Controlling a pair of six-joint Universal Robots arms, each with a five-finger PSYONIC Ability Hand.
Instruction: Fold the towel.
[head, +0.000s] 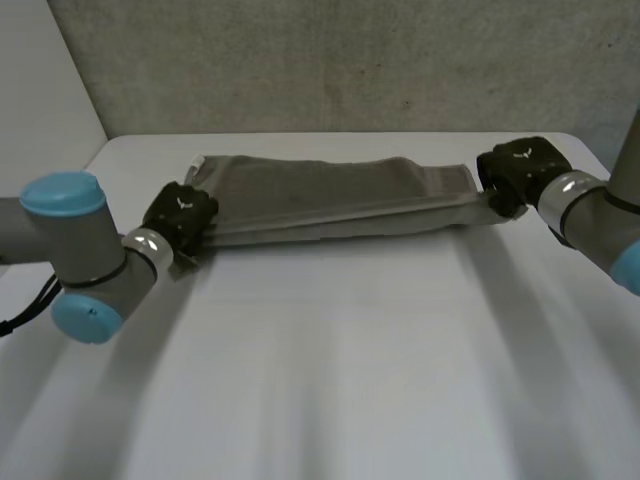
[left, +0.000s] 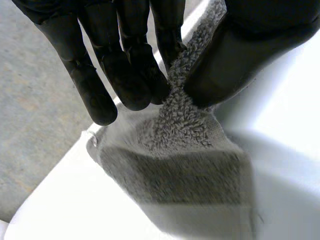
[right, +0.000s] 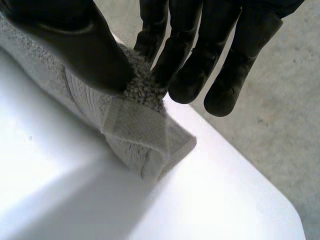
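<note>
Table (head: 330, 400): on the near side of both hands there is a wide bare white surface, running from the arms up to the towel's near long edge.

Left hand (head: 180, 215): thumb and fingers (left: 125, 75) are clamped on the left end corner of the towel (head: 330, 195). The terry is bunched between them. Below the fingertips the cloth drops to the table.

Right hand (head: 520, 170): thumb and fingers (right: 200, 65) pinch the right end corner. Folded layers with a woven band sit just under the fingertips, clear of the table.

The towel is grey and folded lengthwise into a long narrow strip. It is drawn out between the two hands across the far part of the table.

Beyond the towel's far long edge only a narrow bare strip remains before the table's far edge.

Just past each hand's fingertips the table ends, with the grey wall beyond. A grey wall (head: 350, 60) stands behind the table.
</note>
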